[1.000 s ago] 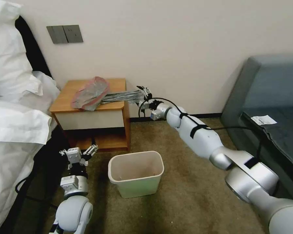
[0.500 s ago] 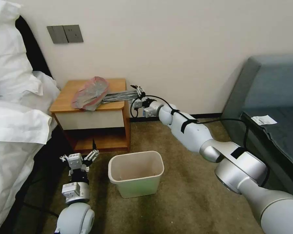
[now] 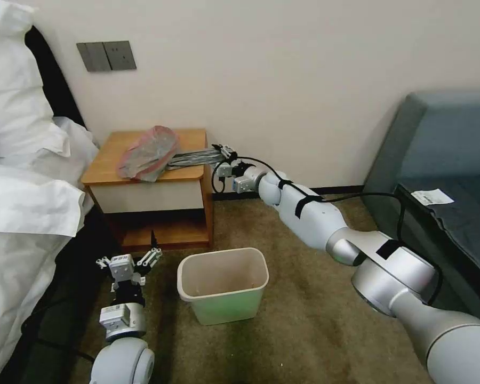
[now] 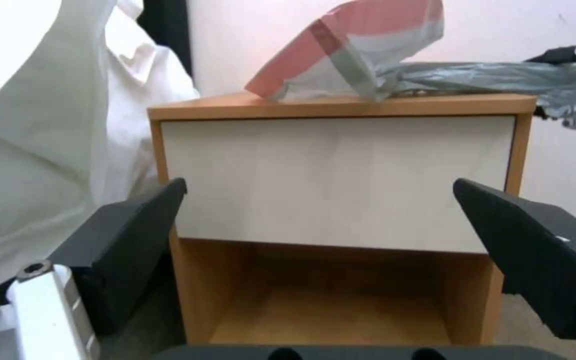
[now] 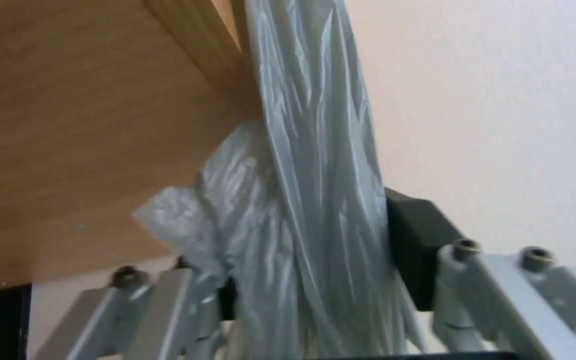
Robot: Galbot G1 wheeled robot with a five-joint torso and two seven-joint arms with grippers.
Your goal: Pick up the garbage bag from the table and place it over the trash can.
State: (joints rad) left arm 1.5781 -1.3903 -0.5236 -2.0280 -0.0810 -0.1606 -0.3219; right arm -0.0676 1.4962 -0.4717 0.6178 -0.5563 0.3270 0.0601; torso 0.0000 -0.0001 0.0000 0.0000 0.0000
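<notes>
Grey crinkly garbage bag (image 3: 154,151) lay across the orange-brown top of the table (image 3: 109,160), pink-red mouth end bunched toward the bed side, twisted tail stretching off the sofa-side edge. Right gripper (image 3: 223,153) was at that edge beside the table, jaws closing around the bag's tail (image 5: 301,240). Left gripper (image 3: 128,261) hovered low over the carpet in front of the table's open shelf, jaws spread wide and empty, just beside the trash can (image 3: 224,296), which stood upright on the floor.
</notes>
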